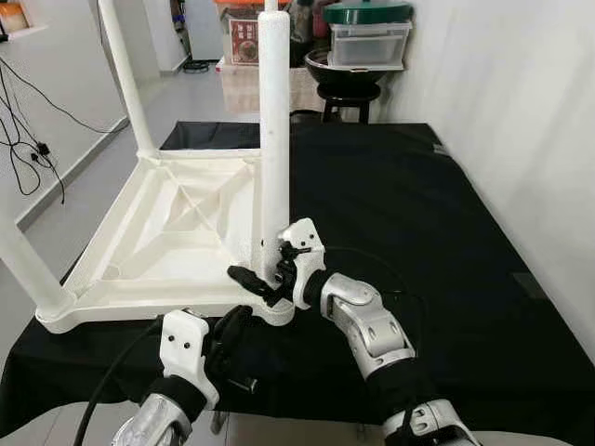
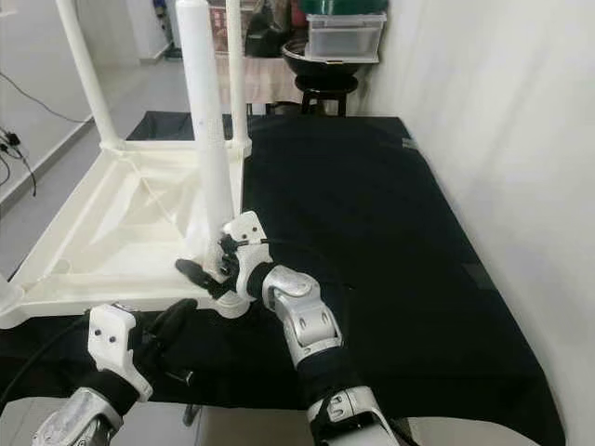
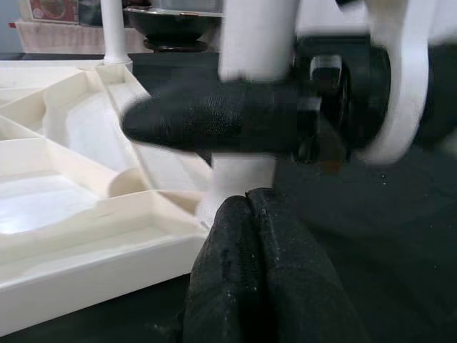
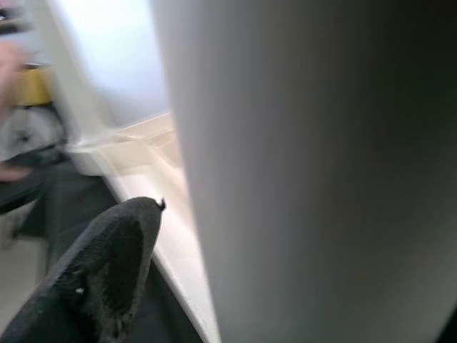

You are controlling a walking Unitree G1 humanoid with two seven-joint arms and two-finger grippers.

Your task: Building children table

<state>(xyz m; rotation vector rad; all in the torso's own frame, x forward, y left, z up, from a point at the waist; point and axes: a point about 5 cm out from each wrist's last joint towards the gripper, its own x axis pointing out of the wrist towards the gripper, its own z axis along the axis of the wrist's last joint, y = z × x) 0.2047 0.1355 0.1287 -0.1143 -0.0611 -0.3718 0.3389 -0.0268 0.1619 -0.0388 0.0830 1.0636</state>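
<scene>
**Seating the near leg**

The upturned tabletop lies on the black-covered counter. The right gripper is open around the leg low at its corner socket; the left gripper hovers clenched nearby. Best press straight down, keeping the leg vertical. No writing is legible.

white wall on the right; pale glossy floor; dark stool with storage boxes beyond
</scene>
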